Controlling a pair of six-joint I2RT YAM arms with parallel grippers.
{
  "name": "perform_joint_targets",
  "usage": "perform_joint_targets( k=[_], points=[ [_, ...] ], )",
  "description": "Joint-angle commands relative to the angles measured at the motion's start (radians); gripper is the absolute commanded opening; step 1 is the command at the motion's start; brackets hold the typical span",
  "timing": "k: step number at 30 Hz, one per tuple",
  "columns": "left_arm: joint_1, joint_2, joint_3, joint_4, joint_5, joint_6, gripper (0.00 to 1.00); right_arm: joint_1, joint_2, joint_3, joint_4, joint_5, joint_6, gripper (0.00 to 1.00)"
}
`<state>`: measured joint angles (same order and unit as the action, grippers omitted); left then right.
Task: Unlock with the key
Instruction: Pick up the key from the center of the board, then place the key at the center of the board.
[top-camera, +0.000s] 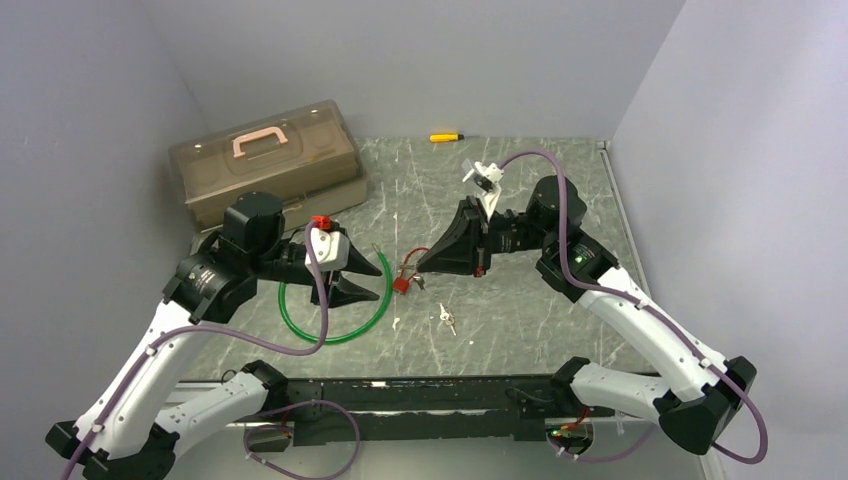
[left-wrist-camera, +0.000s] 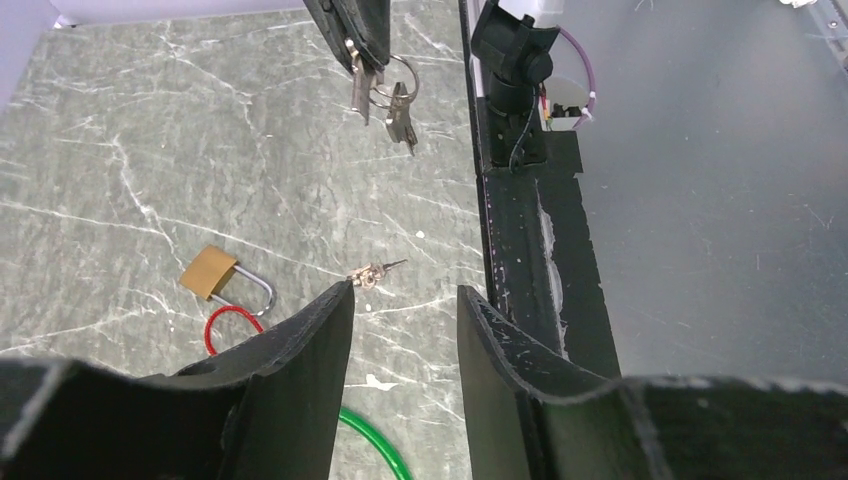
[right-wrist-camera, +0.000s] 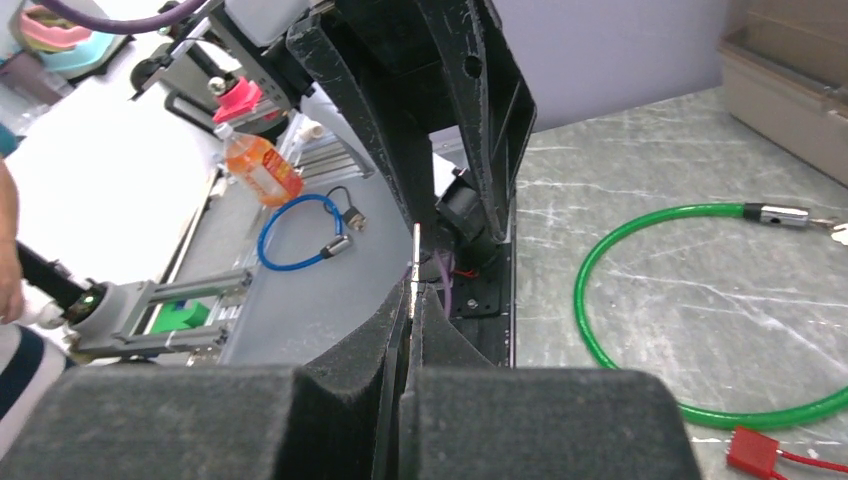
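The right gripper (right-wrist-camera: 412, 290) has its jaws pinched on one key (left-wrist-camera: 358, 88) of a ring (left-wrist-camera: 410, 68) carrying two, with the second key (left-wrist-camera: 401, 118) dangling. The left gripper (left-wrist-camera: 400, 295) is spread and holds nothing. Two padlocks (left-wrist-camera: 212, 272), one brass and one red, lie on the table (left-wrist-camera: 150, 150) between them, two small joined keys near them, and one green cable loop (top-camera: 335, 337) lies under the left gripper.

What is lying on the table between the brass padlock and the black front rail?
Two small joined keys lie between the brass padlock and the black rail; nothing else is there. The left wrist view shows them clearly.
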<state>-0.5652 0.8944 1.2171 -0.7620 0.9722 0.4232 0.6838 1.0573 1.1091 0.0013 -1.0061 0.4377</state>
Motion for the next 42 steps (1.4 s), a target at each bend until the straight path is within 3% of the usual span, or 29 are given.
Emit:
perform_joint_targets(
  k=[1,13,20,26,29,35,42],
  points=[
    [0.002,-0.017,0.015,0.040,0.029,0.017,0.46,-0.007,0.010,0.020,0.086,-0.092,0.037,0.00],
    [0.002,-0.032,0.006,0.054,0.031,0.014,0.40,-0.019,0.059,0.050,0.094,-0.169,0.054,0.00],
    [0.002,-0.038,0.008,0.071,0.040,-0.010,0.37,-0.022,0.067,0.107,-0.101,-0.101,-0.108,0.00],
    [0.002,-0.042,0.006,0.079,0.043,-0.023,0.37,-0.022,0.063,0.107,-0.130,-0.079,-0.156,0.00],
    [0.002,-0.042,0.003,0.095,0.048,-0.043,0.38,-0.021,0.037,0.073,-0.135,-0.020,-0.256,0.00],
    [0.004,-0.037,0.004,0.112,0.058,-0.075,0.37,-0.009,-0.106,-0.089,0.049,0.067,-0.420,0.00],
    [0.017,-0.037,-0.014,0.136,0.068,-0.110,0.37,-0.007,-0.055,0.009,-0.107,0.037,-0.501,0.00]
  ],
)
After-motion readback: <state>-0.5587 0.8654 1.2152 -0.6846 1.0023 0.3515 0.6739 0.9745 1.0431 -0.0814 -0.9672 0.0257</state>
